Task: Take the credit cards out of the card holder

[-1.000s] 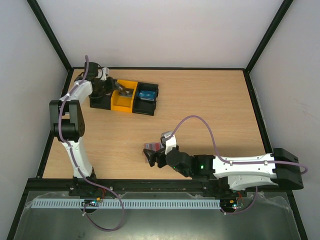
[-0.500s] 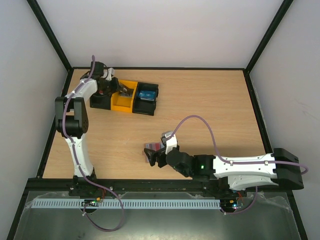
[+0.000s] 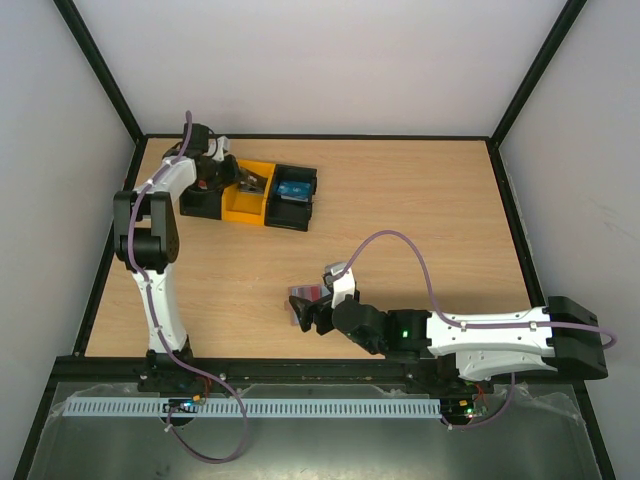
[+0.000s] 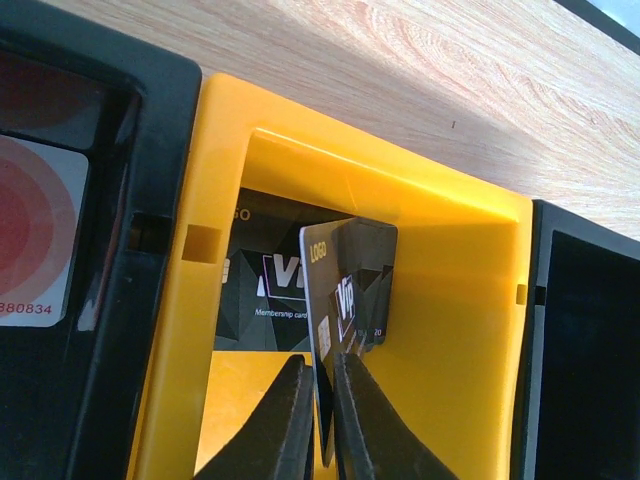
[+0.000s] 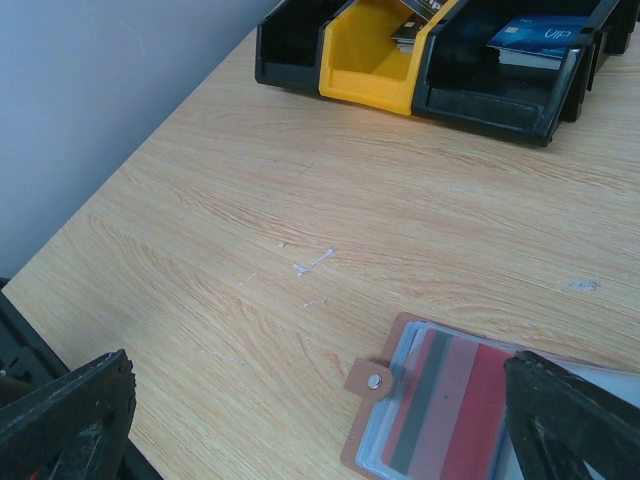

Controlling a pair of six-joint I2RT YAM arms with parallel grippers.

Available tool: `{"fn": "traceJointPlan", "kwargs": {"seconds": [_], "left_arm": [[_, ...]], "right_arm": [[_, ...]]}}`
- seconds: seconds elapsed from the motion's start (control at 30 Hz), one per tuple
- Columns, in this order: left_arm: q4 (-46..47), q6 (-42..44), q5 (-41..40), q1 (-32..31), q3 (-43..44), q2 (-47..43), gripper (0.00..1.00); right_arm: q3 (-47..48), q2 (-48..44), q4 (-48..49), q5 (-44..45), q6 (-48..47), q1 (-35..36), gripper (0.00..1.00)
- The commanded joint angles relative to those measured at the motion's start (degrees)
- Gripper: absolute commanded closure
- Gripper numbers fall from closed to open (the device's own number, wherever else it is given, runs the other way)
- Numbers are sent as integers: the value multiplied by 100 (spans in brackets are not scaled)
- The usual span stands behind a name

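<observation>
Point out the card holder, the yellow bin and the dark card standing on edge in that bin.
card holder [image 5: 366, 381]: right wrist view, on its brown snap tab.
yellow bin [image 4: 465, 300]: left wrist view, on its inner right wall.
dark card [image 4: 352, 270]: left wrist view, on the middle of its printed face.

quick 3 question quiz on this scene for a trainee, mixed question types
1. True or false: the card holder lies folded shut.
2. The left gripper holds a black card over a bin of which colour? A black, B yellow, C blue.
3. Fill in: the jaws of the right gripper stand ____.
Key: 1 false; 2 B; 3 open.
</observation>
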Motion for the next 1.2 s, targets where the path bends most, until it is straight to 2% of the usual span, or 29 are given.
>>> {"fn": "traceJointPlan", "kwargs": {"seconds": [0.0, 0.27, 0.63, 0.77, 0.93, 1.17], "left_arm": [[-118, 58, -60, 5, 159, 71, 91], [-114, 1, -195, 5, 251, 73, 86], [31, -320, -317, 57, 256, -92, 72], [51, -469, -282, 92, 256, -200, 63], [-30, -477, -306, 101, 136, -445, 42], [119, -491, -313, 163, -570, -1235, 20]], "right_arm": [[65, -84, -136, 214, -22, 31, 2], [74, -84, -166, 205, 9, 31, 2], [112, -132, -286, 40, 154, 31, 2], [113, -217, -332, 30, 245, 31, 2], [258, -178, -774, 351, 789, 31, 2], [418, -46, -1321, 494, 1074, 31, 2]]}}
